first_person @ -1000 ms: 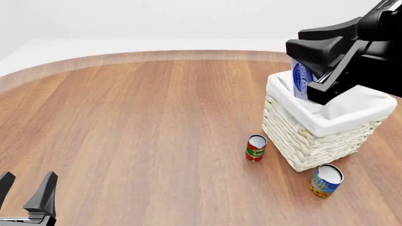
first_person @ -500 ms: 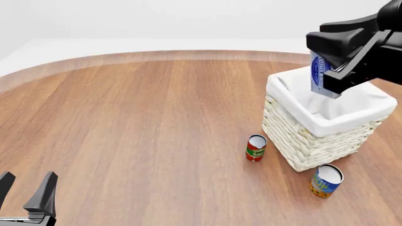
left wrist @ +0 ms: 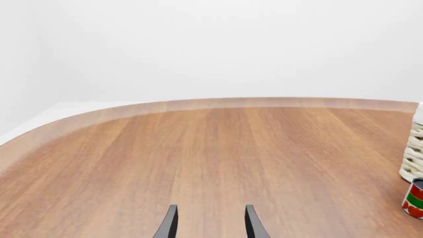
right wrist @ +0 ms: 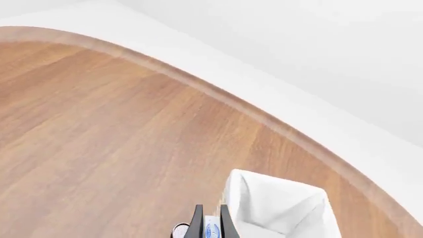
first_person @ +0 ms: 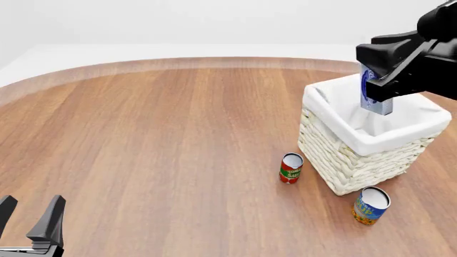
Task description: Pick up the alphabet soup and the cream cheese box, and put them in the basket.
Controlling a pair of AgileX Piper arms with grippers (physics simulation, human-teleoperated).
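My right gripper is shut on the cream cheese box, a white and blue box held on edge above the opening of the basket. In the right wrist view the box sits between the fingers, with the basket's liner below. The alphabet soup, a blue and yellow can with a white top, stands upright on the table in front of the basket. My left gripper is open and empty at the near left; it also shows in the left wrist view.
A red-and-green can stands just left of the basket's near corner; it also shows in the left wrist view beside the basket's wall. The wooden table has a curved far edge.
My right gripper has carried the cream cheese box to the right, from the basket's left rim to over its opening. The left arm has not moved.
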